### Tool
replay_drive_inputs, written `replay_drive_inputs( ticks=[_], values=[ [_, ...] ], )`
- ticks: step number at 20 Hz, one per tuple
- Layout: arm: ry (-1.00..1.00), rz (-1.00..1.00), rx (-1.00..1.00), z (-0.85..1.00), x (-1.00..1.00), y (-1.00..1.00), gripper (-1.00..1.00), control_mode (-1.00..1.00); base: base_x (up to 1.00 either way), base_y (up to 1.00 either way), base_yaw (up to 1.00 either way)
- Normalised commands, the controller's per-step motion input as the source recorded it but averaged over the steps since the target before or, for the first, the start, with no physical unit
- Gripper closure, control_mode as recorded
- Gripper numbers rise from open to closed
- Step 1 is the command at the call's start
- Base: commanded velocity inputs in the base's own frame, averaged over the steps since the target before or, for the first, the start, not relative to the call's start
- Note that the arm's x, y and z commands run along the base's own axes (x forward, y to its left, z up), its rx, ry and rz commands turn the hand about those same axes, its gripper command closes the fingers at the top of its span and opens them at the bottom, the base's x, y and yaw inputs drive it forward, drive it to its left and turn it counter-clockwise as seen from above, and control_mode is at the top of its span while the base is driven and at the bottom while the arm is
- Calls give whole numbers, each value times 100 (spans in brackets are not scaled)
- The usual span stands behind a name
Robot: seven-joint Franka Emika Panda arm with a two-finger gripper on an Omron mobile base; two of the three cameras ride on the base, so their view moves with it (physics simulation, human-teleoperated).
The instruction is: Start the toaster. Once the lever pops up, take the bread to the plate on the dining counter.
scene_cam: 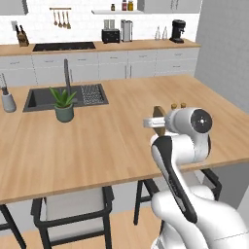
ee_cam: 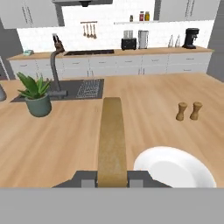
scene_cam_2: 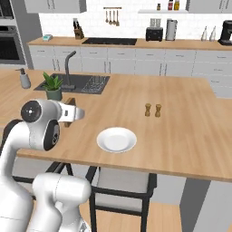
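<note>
**Bread held edge-on beside the plate: a short or skewed drop is the risk**

The bread (ee_cam: 112, 140) is clamped edge-on between the jaws of the gripper (ee_cam: 112, 180), above the dining counter (ee_cam: 65, 144). In the hand view the plate (ee_cam: 175, 168) is seen low and to the right of the slice, not under it. If the slice were released here, it would probably land on the bare wood or catch the plate rim and tip off. Because the slice is held by one narrow end, it may also pivot or slip as the wrist turns.

In the right base view the whole plate (scene_cam_2: 116, 139) is shown, apart from the gripper (scene_cam_2: 74, 113), with the salt and pepper shakers (scene_cam_2: 152, 110) beyond it. In the left base view the plate is hidden behind the arm, and only a sliver of bread (scene_cam: 158, 113) is seen. The toaster (scene_cam: 110, 35) stands far off on the back counter.
</note>
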Motion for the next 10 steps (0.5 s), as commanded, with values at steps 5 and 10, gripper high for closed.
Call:
replay_drive_inputs(
  ticks=[5, 10],
  values=[
    [0, 22, 4, -39, 38, -89, 100, -100, 0, 0, 0],
    [6, 27, 4, -35, 62, -48, 100, -100, 0, 0, 0]
  ],
)
